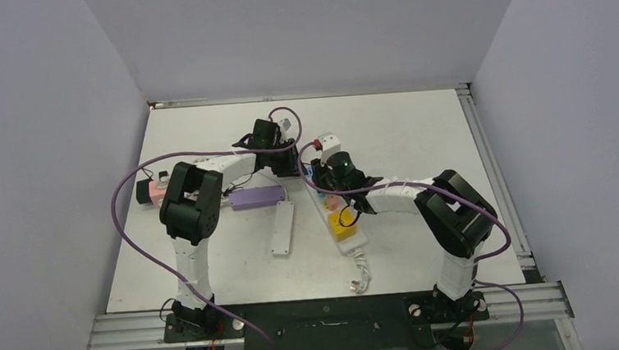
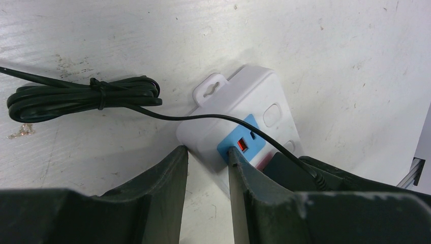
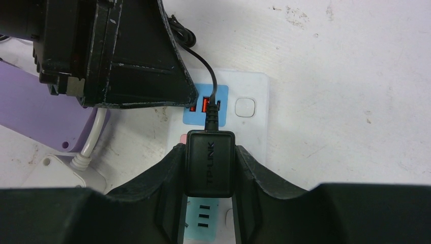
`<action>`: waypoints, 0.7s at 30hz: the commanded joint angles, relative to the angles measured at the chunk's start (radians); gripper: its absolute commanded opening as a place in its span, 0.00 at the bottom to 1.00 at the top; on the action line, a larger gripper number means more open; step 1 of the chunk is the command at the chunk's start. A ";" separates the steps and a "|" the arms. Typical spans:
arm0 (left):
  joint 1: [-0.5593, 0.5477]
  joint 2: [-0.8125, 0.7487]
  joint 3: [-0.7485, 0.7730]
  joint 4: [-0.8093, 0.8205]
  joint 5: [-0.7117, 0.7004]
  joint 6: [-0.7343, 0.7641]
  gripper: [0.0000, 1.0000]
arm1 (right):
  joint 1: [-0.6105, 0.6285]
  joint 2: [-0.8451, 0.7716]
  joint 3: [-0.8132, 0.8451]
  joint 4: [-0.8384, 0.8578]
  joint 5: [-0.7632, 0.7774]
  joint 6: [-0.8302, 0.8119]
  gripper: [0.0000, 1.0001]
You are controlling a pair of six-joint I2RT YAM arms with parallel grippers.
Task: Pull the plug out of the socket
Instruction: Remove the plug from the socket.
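Observation:
A black plug [image 3: 209, 162] marked TP-LINK stands over a pink outlet of the white socket strip [image 3: 251, 137]. My right gripper [image 3: 209, 149] is shut on it, one finger on each side. I cannot tell whether its pins are still in the outlet. Its thin black cable [image 2: 203, 117] runs across the strip to a tied coil [image 2: 76, 96]. My left gripper [image 2: 207, 151] holds the strip's far end: one finger against the side edge, the other on the blue USB panel [image 2: 249, 137]. In the top view both grippers meet over that far end [image 1: 316, 174].
A yellow plug [image 1: 342, 220] sits further down the same strip. A purple box [image 1: 257, 198] and a second white strip [image 1: 282, 229] lie left of it. A pink item [image 1: 158, 191] is at the far left.

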 commanded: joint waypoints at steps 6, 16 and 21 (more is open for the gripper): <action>0.001 0.101 -0.040 -0.132 -0.204 0.085 0.29 | 0.033 0.016 0.094 -0.084 0.018 -0.043 0.05; -0.002 0.102 -0.038 -0.132 -0.205 0.086 0.29 | 0.054 0.009 0.100 -0.100 0.076 -0.045 0.05; -0.002 0.102 -0.038 -0.134 -0.205 0.086 0.29 | -0.012 -0.015 0.064 -0.058 -0.014 0.018 0.05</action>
